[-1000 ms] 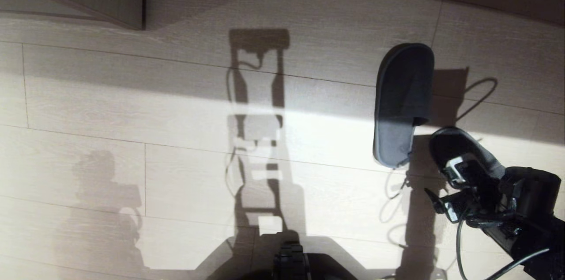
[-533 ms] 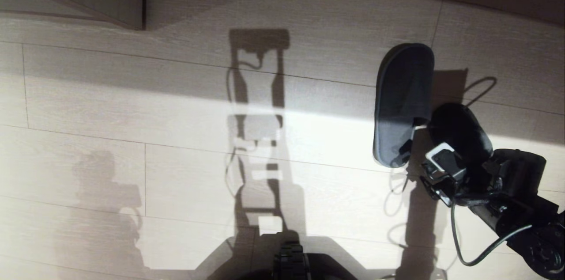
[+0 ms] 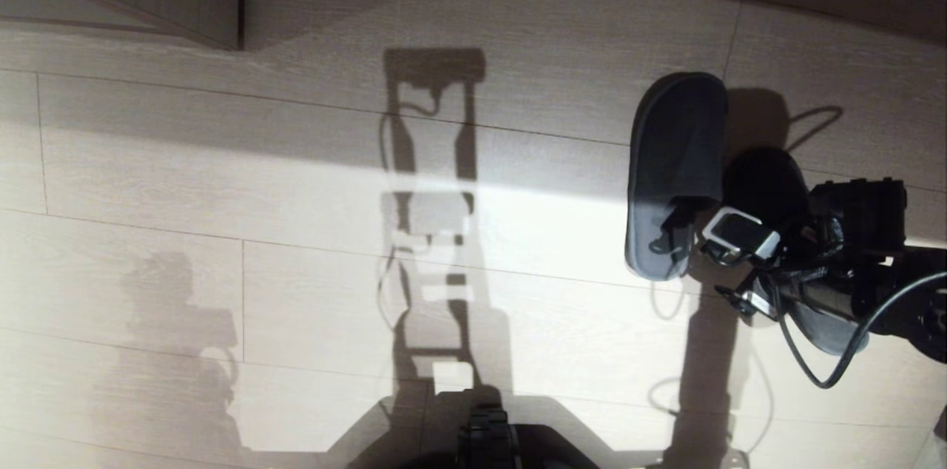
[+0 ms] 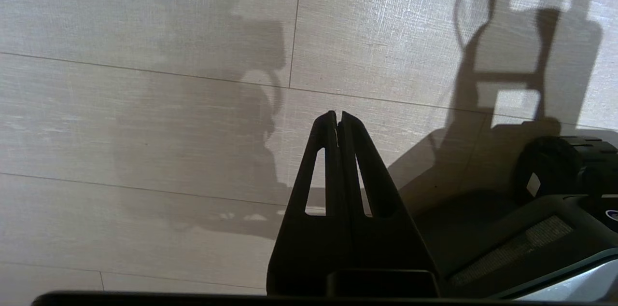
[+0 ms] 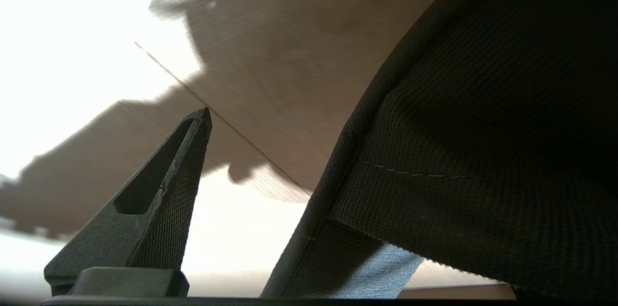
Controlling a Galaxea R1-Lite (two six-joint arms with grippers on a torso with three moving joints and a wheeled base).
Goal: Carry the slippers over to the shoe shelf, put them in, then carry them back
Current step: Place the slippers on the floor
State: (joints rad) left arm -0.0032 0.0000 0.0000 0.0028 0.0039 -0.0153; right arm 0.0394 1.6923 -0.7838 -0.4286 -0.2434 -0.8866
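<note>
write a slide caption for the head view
Open right gripper reaches between two dark slippers lying on the pale wood floor.

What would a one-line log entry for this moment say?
right gripper: open, low between the two slippers | left slipper: flat on floor | right slipper: on floor, partly under arm | left gripper: shut, idle
</note>
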